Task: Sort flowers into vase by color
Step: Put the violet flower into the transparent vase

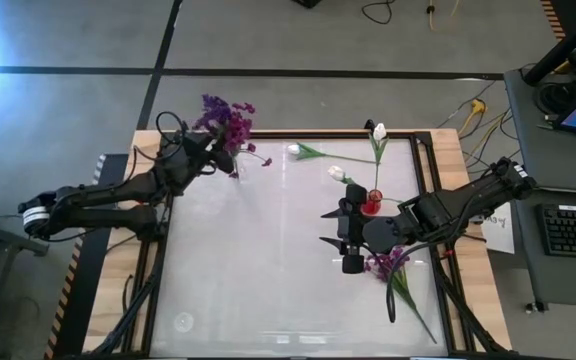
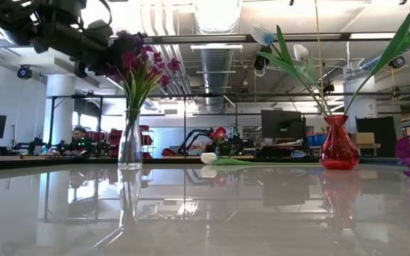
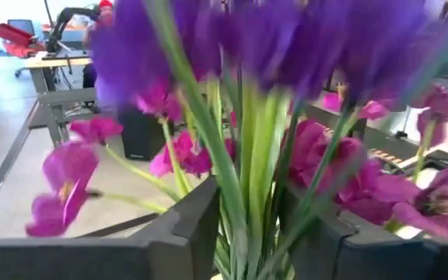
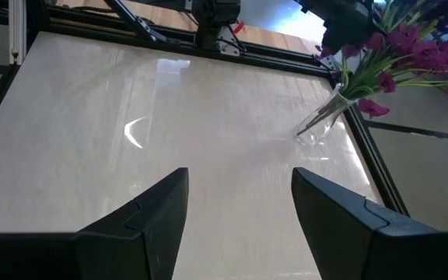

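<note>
1. The left gripper sits at the far left corner of the table, right at the purple flowers. In the left wrist view its two fingers stand on either side of the bundle of green stems with a gap showing, so the jaws are parted around the stems rather than clenched on them; whether a finger touches a stem cannot be told.
2. These purple flowers stand upright in a clear glass vase, blossoms spreading above the neck.
3. The right gripper hovers over the right half of the table, its fingers spread wide with nothing between them, only bare table below.
4. Just beside this gripper, towards the near right edge, a second purple cluster lies flat with its green stem trailing away.
5. Behind the right gripper stands a red vase holding white tulip buds on long stems.
6. One white tulip lies on the table between the two vases.
</note>
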Controlling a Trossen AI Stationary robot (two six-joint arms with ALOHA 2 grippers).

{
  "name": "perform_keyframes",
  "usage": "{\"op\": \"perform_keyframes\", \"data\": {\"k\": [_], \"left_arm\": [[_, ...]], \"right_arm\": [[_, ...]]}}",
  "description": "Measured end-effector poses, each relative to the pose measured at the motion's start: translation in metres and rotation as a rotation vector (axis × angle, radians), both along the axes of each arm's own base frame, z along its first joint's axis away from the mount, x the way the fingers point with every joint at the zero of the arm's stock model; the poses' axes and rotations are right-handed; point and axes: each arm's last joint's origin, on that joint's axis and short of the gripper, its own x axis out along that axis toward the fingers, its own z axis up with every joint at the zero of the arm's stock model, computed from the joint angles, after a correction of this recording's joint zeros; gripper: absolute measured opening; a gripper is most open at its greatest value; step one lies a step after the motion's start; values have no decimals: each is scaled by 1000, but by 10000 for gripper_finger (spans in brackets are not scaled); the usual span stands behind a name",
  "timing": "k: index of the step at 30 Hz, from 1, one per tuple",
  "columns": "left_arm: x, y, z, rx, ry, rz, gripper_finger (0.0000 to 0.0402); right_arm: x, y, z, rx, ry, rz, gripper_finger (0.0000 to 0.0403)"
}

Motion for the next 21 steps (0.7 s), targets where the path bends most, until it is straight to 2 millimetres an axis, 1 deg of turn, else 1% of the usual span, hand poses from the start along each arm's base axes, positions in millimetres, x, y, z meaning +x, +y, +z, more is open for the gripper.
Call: {"op": "perform_keyframes", "data": {"k": [5, 7, 16, 21], "left_arm": [[-3, -9, 5, -33, 82, -46, 151], [-4, -11, 8, -63, 87, -53, 163], [-6, -14, 17, -166, 170, -48, 208], [-9, -16, 27, -235, 202, -33, 235]], "right_arm": [[0, 0, 0, 9, -2, -6, 221], [0, 0, 0, 9, -2, -5, 221], [0, 0, 0, 12, -3, -8, 221], [0, 0, 0, 20, -4, -13, 221]]}}
